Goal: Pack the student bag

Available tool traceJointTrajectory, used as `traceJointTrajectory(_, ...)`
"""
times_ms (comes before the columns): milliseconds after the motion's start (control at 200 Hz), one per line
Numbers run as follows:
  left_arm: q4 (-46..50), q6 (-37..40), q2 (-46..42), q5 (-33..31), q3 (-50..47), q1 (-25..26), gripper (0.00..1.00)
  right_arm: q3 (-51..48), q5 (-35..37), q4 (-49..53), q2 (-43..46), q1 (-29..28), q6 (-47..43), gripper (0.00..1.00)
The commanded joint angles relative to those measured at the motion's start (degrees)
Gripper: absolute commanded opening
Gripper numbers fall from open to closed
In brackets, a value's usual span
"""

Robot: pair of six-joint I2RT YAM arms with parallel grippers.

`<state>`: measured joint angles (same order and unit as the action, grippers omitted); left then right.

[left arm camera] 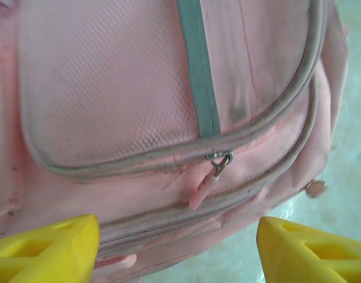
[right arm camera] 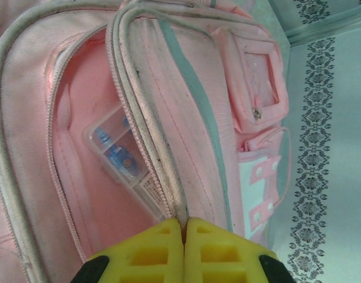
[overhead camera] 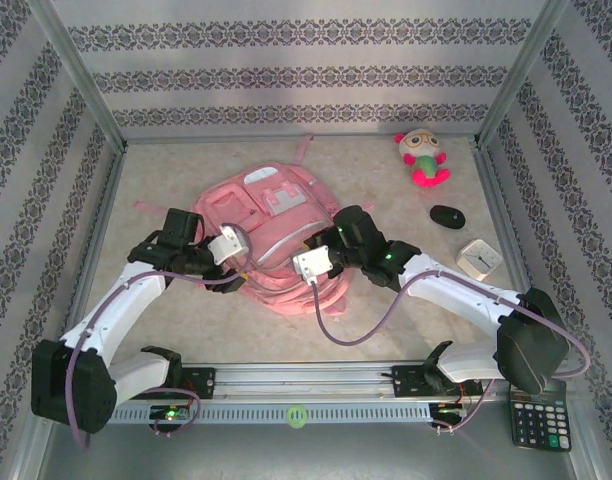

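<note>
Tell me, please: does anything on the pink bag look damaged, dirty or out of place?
Nothing looks torn. The student bag has dark smudges beside its grey stripe, and one compartment gapes open, showing a clear box inside.

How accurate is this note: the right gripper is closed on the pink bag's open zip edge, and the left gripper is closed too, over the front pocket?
One error: the left gripper is open, its yellow fingers wide apart over the front pocket, per the left wrist view. The rest stands.
</note>
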<state>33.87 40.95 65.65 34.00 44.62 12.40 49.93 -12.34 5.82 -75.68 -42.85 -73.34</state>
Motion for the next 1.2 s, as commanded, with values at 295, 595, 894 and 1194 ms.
traceJointTrajectory(295, -11.83, 3.79, 7.99, -7.37, -3.69, 7.57, 0.58, 3.09, -0.03, 4.88, 2.67, 2.07, 50.52, 0.69)
traceJointTrajectory(595, -16.3, -1.0, 4.88, -9.0, -8.28, 10.28, 0.33, -2.1, 5.39, 15.18, 2.02, 5.8, 109.15, 0.73)
traceJointTrajectory(894, -21.71, -2.87, 3.0, -14.8, -12.45, 14.59, 0.21, -7.01, 4.57, 9.94, 1.25, 5.27, 122.09, 0.75)
traceJointTrajectory(1194, -16.15, -6.56, 0.55, -10.93, -10.91, 15.19, 0.0, -15.21, 1.47, -4.24, 0.83, 4.21, 130.93, 0.51)
